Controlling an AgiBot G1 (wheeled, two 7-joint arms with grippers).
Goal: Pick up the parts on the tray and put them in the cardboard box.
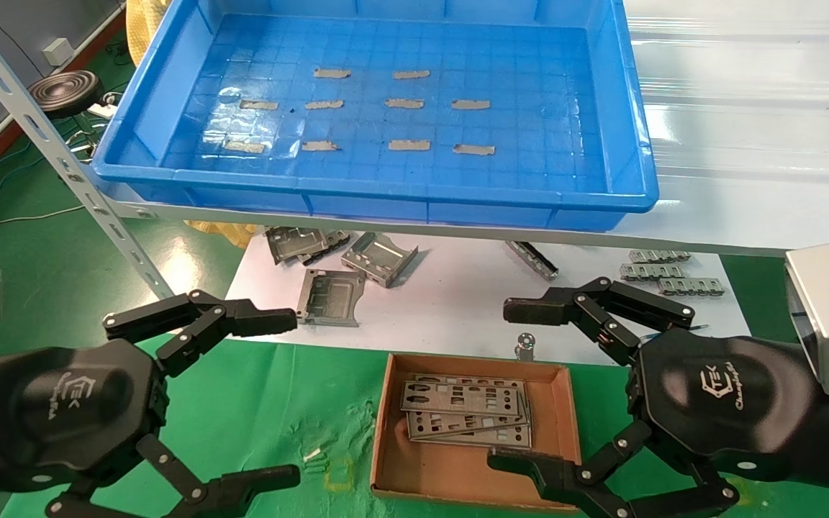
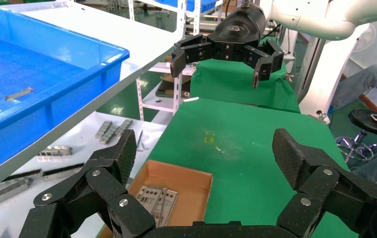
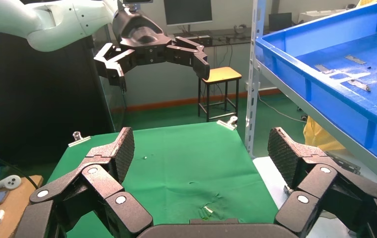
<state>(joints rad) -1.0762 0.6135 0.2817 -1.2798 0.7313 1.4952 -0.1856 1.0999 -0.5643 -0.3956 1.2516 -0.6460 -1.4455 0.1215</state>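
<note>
The parts [image 1: 468, 416] lie stacked in the cardboard box [image 1: 473, 433] on the green cloth — between the two grippers, touching neither. Left gripper [image 1: 281, 396] and right gripper [image 1: 512, 385] both hang with fingers spread wide, holding nothing — the tray [image 1: 386, 198] sits beyond on the shelf.

The bench [image 1: 263, 403], covered in green cloth, carries the cardboard box [image 1: 400, 467], with a white sheet [image 1: 450, 302] of bent metal brackets [image 1: 378, 257] behind.

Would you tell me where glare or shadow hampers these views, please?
Head view: overhead light glares off the white shelf and wet-looking patches of the tray floor; plates in the box read clearly. Left wrist view: shelf edge glares. Right wrist view: glare streaks the tray floor.
</note>
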